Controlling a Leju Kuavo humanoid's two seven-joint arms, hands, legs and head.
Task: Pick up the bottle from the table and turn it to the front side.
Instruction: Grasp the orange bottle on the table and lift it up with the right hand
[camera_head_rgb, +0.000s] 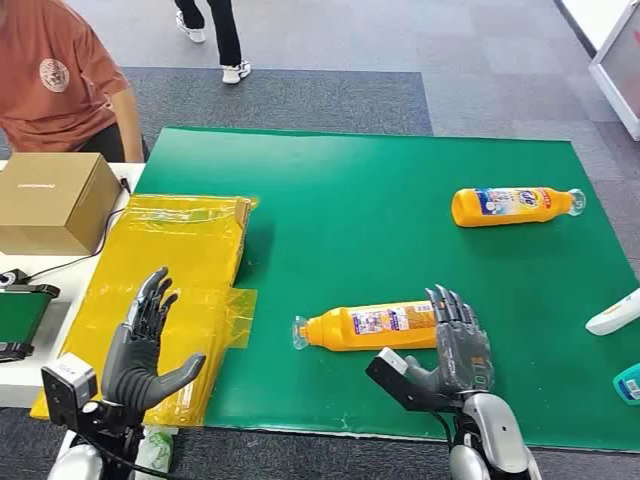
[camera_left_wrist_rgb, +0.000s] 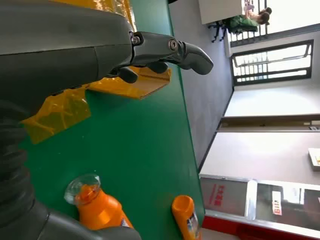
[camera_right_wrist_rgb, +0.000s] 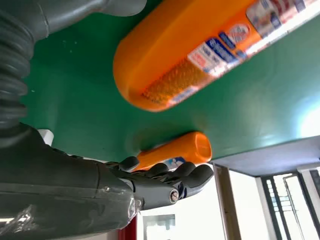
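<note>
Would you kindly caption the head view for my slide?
Right hand open at the base of the near orange bottle lying on the green mat; left hand open.

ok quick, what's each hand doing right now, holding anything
Left hand: open, fingers spread, holding nothing, above the yellow plastic sheet.
Right hand: open, holding nothing, at the base end of the near orange plastic bottle lying on the green mat.

Left hand (camera_left_wrist_rgb: 68, 55) empty over yellow plastic sheet; 2 orange bottles (camera_left_wrist_rgb: 100, 210) lying.
</note>
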